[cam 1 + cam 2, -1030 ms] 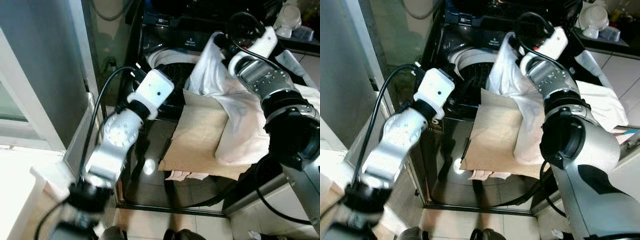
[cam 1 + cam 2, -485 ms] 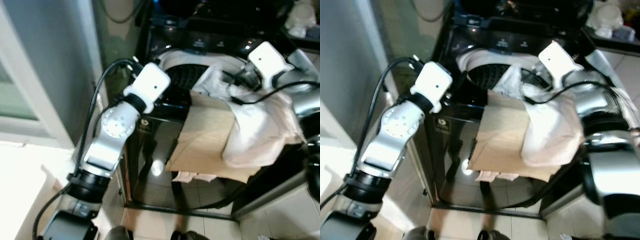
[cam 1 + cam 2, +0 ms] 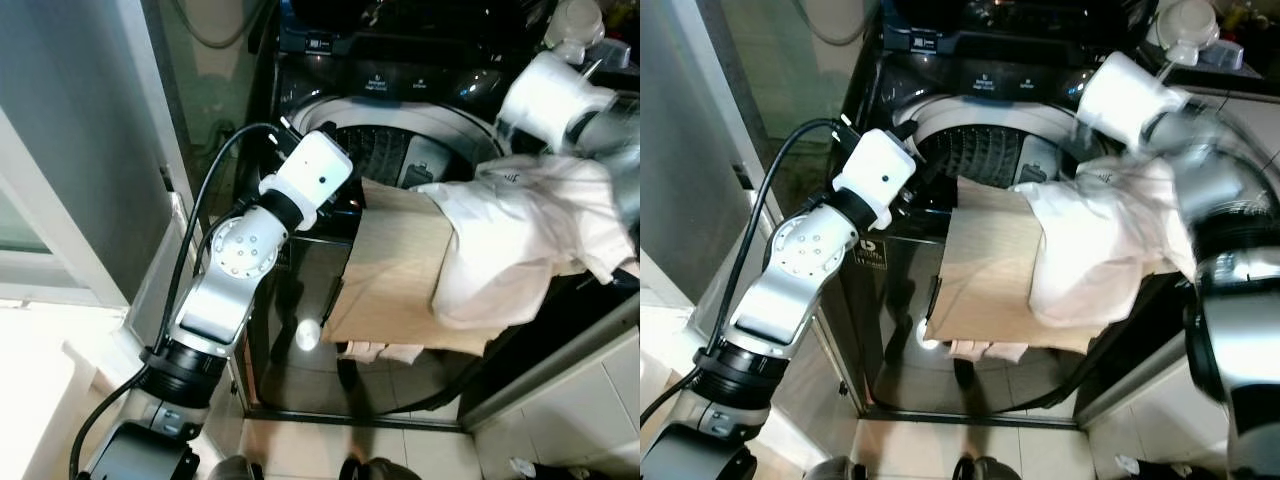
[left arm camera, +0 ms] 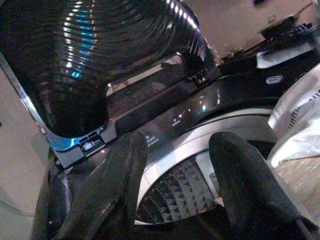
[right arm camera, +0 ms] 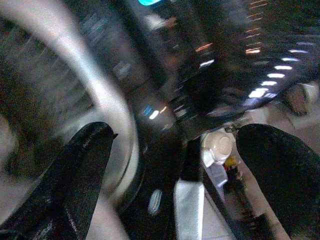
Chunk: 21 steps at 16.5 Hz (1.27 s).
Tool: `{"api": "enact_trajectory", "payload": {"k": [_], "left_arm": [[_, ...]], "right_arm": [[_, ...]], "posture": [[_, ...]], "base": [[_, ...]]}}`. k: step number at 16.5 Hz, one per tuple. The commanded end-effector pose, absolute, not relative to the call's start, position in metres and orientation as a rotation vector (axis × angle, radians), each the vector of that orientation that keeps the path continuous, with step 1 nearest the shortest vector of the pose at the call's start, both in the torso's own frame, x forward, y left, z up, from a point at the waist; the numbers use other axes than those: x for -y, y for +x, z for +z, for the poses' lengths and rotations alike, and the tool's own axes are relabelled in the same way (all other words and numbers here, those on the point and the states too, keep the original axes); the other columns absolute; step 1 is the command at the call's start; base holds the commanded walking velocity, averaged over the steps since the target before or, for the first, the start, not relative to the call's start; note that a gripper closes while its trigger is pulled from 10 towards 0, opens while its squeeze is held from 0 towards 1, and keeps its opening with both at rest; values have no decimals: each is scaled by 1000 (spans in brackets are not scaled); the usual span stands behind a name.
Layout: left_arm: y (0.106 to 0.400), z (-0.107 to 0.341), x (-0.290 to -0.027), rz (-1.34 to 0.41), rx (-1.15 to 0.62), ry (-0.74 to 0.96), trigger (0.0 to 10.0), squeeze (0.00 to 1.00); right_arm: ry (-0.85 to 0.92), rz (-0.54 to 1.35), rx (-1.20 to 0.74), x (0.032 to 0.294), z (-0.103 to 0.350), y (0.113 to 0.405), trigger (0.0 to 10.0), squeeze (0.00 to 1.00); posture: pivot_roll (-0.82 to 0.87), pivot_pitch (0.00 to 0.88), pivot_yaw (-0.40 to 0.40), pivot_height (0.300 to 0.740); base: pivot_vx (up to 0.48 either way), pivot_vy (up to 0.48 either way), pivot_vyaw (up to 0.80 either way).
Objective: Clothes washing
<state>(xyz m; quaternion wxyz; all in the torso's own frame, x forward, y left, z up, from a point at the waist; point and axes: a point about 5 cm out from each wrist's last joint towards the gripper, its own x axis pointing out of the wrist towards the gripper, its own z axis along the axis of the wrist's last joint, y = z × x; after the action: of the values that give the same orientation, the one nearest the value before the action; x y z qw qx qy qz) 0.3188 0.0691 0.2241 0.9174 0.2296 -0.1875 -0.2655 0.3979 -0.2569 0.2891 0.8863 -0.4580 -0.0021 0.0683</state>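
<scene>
The top-loading washing machine [image 3: 400, 150] stands open, its drum at twelve o'clock. A tan garment [image 3: 395, 270] and a white garment [image 3: 510, 240] drape its front rim toward four o'clock. The left gripper [image 4: 177, 187] and the right gripper [image 5: 170, 165] are spread wide, holding nothing.

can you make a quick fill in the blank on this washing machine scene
1. The washing machine loads from the ____, its drum open.
2. A white garment lies on a ____ cloth that hangs down the machine's front.
3. The left hand has its fingers ____, holding nothing, at the drum's rim.
4. The right hand is ____, with nothing between its fingers.

Missing words: top; tan; open; open
</scene>
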Motion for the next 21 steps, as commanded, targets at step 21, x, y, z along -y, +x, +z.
{"api": "enact_trajectory", "payload": {"k": [21], "left_arm": [[312,208,-40,-659,373,417,10000,0]], "right_arm": [[-364,284,159,228,96,233,10000,0]], "posture": [[-184,0,23,740]], "base": [[0,0,0]]}}
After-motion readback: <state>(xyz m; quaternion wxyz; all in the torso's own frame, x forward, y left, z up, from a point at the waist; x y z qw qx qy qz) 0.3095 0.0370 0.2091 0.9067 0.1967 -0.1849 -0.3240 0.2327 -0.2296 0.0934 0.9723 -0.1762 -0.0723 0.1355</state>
